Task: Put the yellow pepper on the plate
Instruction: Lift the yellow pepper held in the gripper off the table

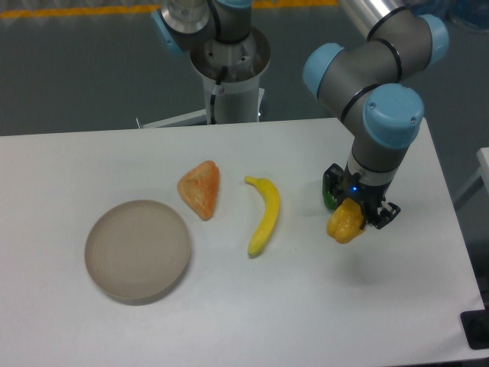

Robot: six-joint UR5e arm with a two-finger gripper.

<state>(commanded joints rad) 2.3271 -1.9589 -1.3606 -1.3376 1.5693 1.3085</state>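
One arm is being seen reaching down over the right side of the white table, with its gripper pointed at the surface. The yellow pepper is being pinched between the dark fingers, which are being pressed against its sides; most of the lumpy yellow-orange body is being left showing below and to the left of the fingertips. The pepper is being held well clear of the table, and a soft shadow is being cast beneath it. Something green is being partly hidden just behind the gripper, on its left edge; its shape cannot be made out.

The plate is being seen well apart from the held pepper, near the left side of the table, round and beige-grey with a low rim. Between plate and gripper, a curved yellow banana is lying roughly upright in the view, and an orange wedge-shaped piece is lying just above and right of the plate, apart from its rim.
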